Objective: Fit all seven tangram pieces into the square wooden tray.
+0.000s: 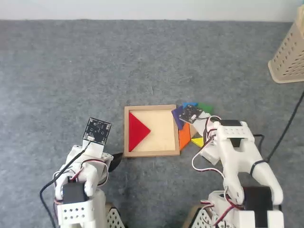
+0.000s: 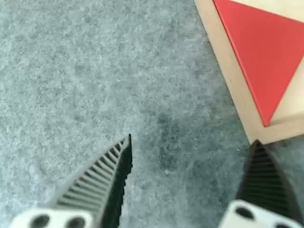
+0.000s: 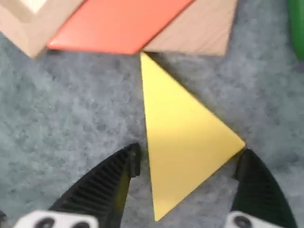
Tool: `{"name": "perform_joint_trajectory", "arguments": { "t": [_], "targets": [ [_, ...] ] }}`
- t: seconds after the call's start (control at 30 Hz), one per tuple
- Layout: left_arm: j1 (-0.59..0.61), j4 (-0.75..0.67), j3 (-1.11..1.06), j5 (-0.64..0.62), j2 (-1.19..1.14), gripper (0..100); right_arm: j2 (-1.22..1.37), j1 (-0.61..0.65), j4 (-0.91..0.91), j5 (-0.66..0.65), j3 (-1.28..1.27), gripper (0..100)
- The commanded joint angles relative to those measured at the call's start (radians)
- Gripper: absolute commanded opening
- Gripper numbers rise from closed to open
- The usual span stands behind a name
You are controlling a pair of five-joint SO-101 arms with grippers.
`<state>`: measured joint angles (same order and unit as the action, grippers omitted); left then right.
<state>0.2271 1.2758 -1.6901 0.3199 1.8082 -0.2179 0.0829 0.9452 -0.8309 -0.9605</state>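
The square wooden tray (image 1: 152,153) lies mid-table with a red triangle (image 1: 137,130) in its left half. Purple (image 1: 177,117), blue (image 1: 189,104), green (image 1: 205,107), orange (image 1: 184,137) and yellow (image 1: 197,141) pieces crowd the tray's right side. My right gripper (image 3: 189,154) is open low over the carpet, its fingers on either side of the yellow triangle (image 3: 183,137). The orange piece (image 3: 118,21) and a plain wooden piece (image 3: 202,31) lie just beyond it. My left gripper (image 2: 190,156) is open over bare carpet near the tray's front left corner (image 2: 237,99), beside the red triangle (image 2: 261,47).
A perforated beige basket (image 1: 289,52) stands at the far right edge. Grey carpet (image 1: 95,71) covers the table, with open room behind and left of the tray. The right arm's body (image 1: 237,147) and cables sit close to the loose pieces.
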Motion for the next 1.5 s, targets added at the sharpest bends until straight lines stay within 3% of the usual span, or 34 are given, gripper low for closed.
{"name": "perform_joint_trajectory", "arguments": {
  "t": [0.0,0.1,0.53,0.67,0.77,1.0,1.47],
  "targets": [
    [-0.005,0.0,0.005,0.005,0.014,35,-0.028,-0.005,-0.031,0.094,0.049,23.6],
    [-0.005,0.0,0.005,0.005,0.014,35,-0.028,-0.004,-0.028,0.143,0.075,21.0],
    [-0.005,0.0,0.005,0.005,0.014,35,-0.03,0.001,0.008,0.143,0.086,21.4],
    [-0.005,0.0,0.005,0.005,0.014,35,-0.028,0.002,0.01,0.14,0.121,31.9],
    [-0.005,0.0,0.005,0.005,0.014,35,-0.028,0.004,0.054,0.074,0.163,38.0],
    [-0.005,0.0,0.005,0.005,0.014,35,-0.016,0.004,0.079,-0.043,0.201,38.0],
    [-0.005,0.0,0.005,0.005,0.014,35,-0.008,0.044,0.033,-0.107,0.126,38.0]
  ]
}}
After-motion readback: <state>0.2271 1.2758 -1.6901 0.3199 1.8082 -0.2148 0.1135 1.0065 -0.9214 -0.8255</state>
